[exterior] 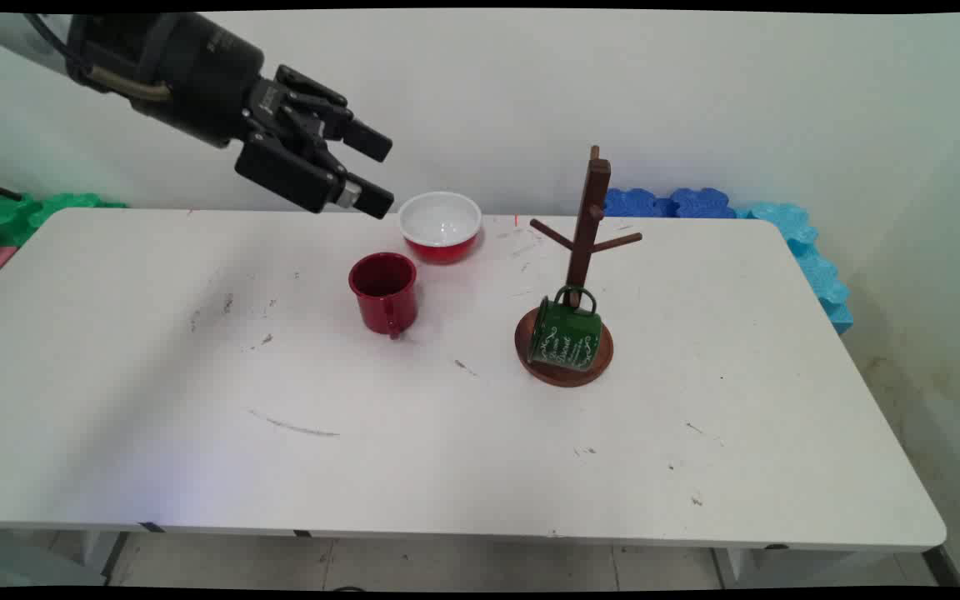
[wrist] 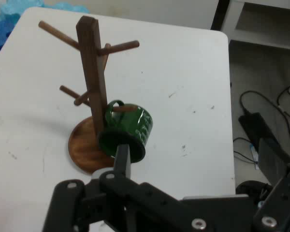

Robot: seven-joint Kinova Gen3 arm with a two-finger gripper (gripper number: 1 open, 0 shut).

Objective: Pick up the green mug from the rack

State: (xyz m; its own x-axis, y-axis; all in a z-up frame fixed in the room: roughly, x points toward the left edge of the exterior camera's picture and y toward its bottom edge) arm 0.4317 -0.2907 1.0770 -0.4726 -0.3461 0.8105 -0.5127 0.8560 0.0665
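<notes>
Nearest the camera lies the scuffed white table (exterior: 447,450); at upper left, raised off it, hangs the black two-finger gripper (exterior: 374,172), fingers spread and holding nothing; right of it come a red enamel mug (exterior: 384,292) (upright), a red white-lined bowl (exterior: 440,226), then a green lettered mug (exterior: 565,335) hanging tilted on the brown wooden mug tree (exterior: 586,242).

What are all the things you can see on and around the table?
red mug: one, red, upright at the table's middle, handle toward the near side.
bowl: one, red outside, white inside, behind the red mug.
mug tree: one, brown wood, right of the red mug.
green mug: one, green with white lettering, hanging on the mug tree's lowest peg over its base.
foam mats: several, blue and green, behind the table.
gripper: one, black, jaws open, in the air left of the bowl.
</notes>
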